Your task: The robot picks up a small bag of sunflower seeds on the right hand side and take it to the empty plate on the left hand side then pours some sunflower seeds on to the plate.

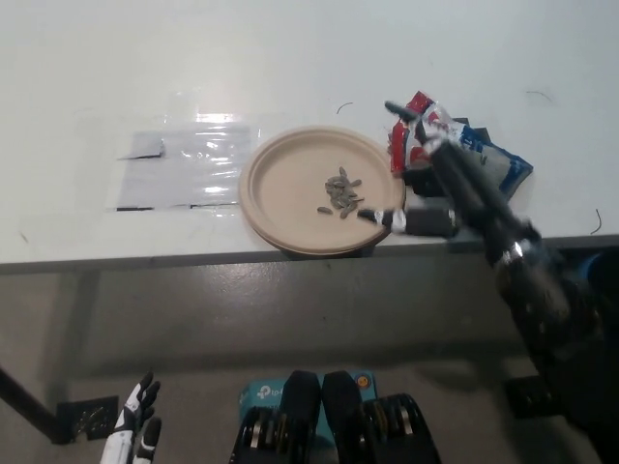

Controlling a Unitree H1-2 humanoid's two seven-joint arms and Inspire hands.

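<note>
1. One beige plate [290, 179] sits at the front edge of the white tabletop [290, 58], and it holds a small heap of sunflower seeds [340, 191] just right of its middle; the seeds are too small and bunched to count.
2. One red, white and blue bag [484, 159] lies on the tabletop just right of the plate, its red end near the plate's rim.
3. One clear plastic sheet [184, 164] lies flat to the left of the plate.
4. The black right hand [447, 179] is raised well above the bag, its fingers [411, 114] clear of it and spread rather than clamped, with one tip reaching over the plate's near right rim; they do not pinch the bag.
5. The white left hand [133, 435] is at the lower left, in front of the table's edge, fingers apart and holding nothing.
</note>
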